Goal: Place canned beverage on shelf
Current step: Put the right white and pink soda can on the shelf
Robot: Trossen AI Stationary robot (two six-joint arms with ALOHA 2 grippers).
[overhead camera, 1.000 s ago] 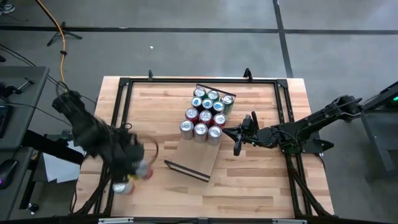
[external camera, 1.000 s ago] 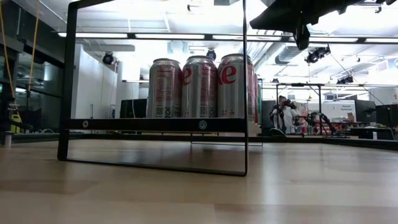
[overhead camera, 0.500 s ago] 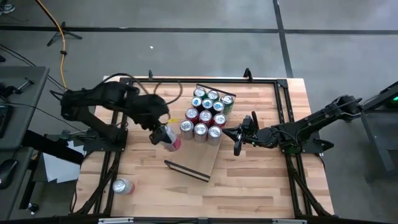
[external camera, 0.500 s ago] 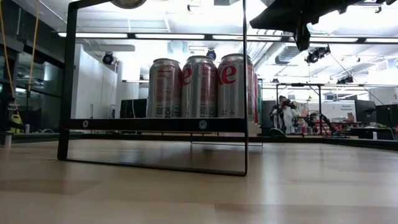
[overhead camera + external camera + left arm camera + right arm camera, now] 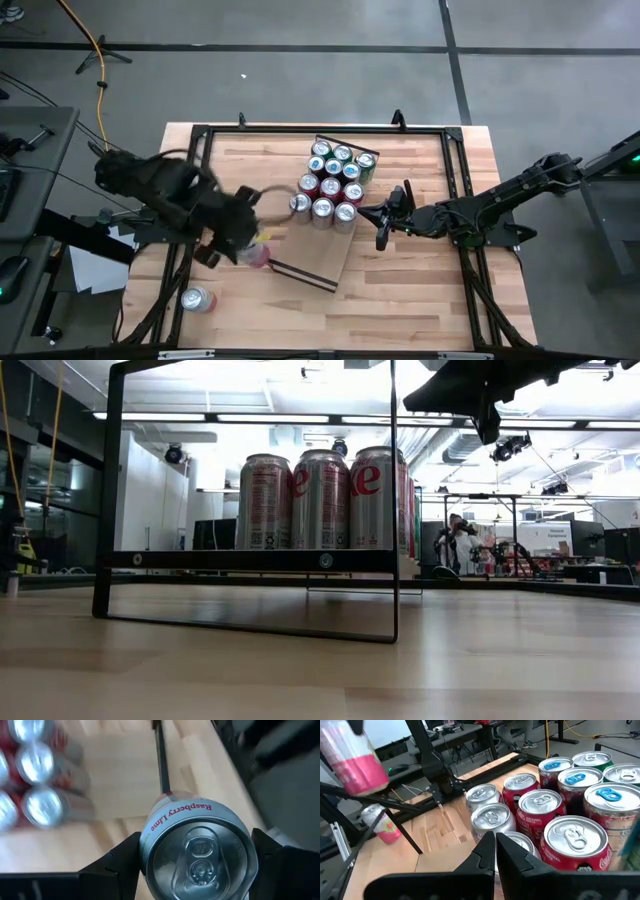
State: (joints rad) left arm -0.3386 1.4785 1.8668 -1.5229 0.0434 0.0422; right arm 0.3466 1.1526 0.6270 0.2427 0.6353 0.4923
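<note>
My left gripper (image 5: pixel 238 243) is shut on a pink can (image 5: pixel 256 253) marked "Raspberry Lime" (image 5: pixel 199 854). It hangs in the air by the near left corner of the shelf (image 5: pixel 322 250), a light-wood board with dark rails. The can also shows in the right wrist view (image 5: pixel 357 759), roughly upright. Several cans (image 5: pixel 333 180) stand on the shelf's far end and also show in the low view (image 5: pixel 320 500). My right gripper (image 5: pixel 384 226) is shut and empty beside the shelf's right edge. My left gripper pinches the pink can's side wall just below its top rim (image 5: pixel 150 851) between its two fingers (image 5: pixel 120 865). The fingers come from above and point down along the can. The can hangs below the gripper, its top toward the wrist, lifted clear of table and shelf.
Another pink can (image 5: pixel 197 298) stands upright at the table's near left and shows in the right wrist view (image 5: pixel 384 824). A dark frame (image 5: pixel 200 135) runs round the tabletop. The shelf's near half is bare board, ending in its near rail (image 5: pixel 300 274).
My left gripper has carried the pink can from the table's near left, beside the other can, up and toward the standing cans on the shelf. It has then come back toward the near edge, to the shelf's near left corner. It has stayed shut on the can.
</note>
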